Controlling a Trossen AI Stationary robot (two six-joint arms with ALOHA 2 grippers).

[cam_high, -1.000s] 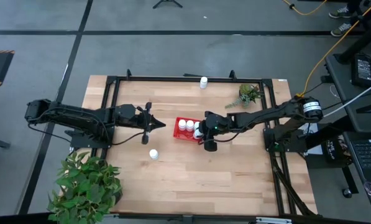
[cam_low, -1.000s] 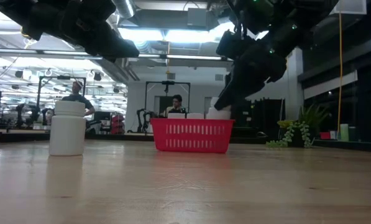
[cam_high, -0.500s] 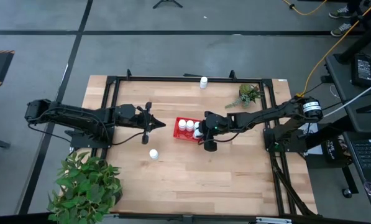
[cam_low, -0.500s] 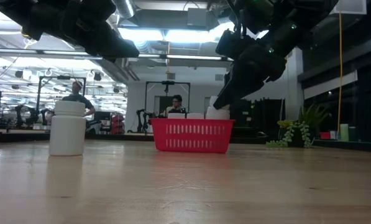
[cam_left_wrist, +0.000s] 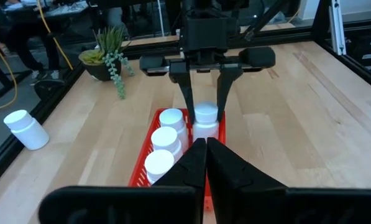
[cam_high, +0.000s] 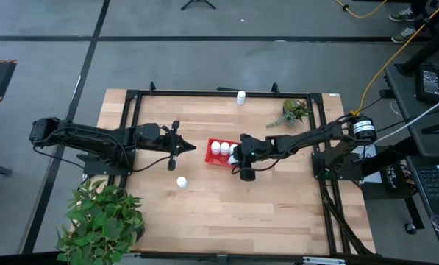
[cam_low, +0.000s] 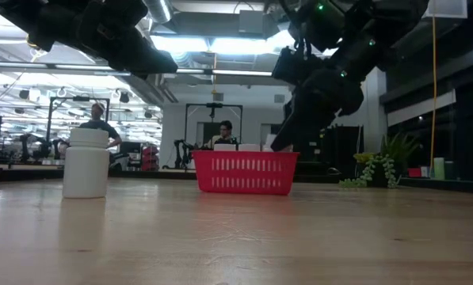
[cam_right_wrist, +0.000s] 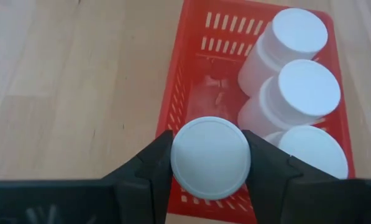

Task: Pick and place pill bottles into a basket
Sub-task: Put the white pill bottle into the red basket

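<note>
Lying across the middle of the high view: wooden table (cam_high: 226,199), framed in black rail, grey floor around it. Sitting near the centre of that frame: red basket (cam_high: 222,153), holding a row of three pill bottles (cam_high: 220,149) along its upper side. Reaching in from the right of the frame: right gripper (cam_high: 236,155), pinching a fourth pill bottle (cam_right_wrist: 211,157) by its cap between both fingers (cam_right_wrist: 153,163), holding it upright over the basket's free lane beside the other three. Hanging from the left of the high frame, just left of the basket: left gripper (cam_high: 176,146), fingers pressed together with nothing between them. Standing alone below and left of the basket: loose pill bottle (cam_high: 181,182), looming large at the left of the low view. Resting at the table's top edge, upper centre: another bottle (cam_high: 240,97). Sprawling at the lower left corner: leafy potted plant (cam_high: 101,219). Sitting at the upper right of the table: small green plant (cam_high: 295,112).
</note>
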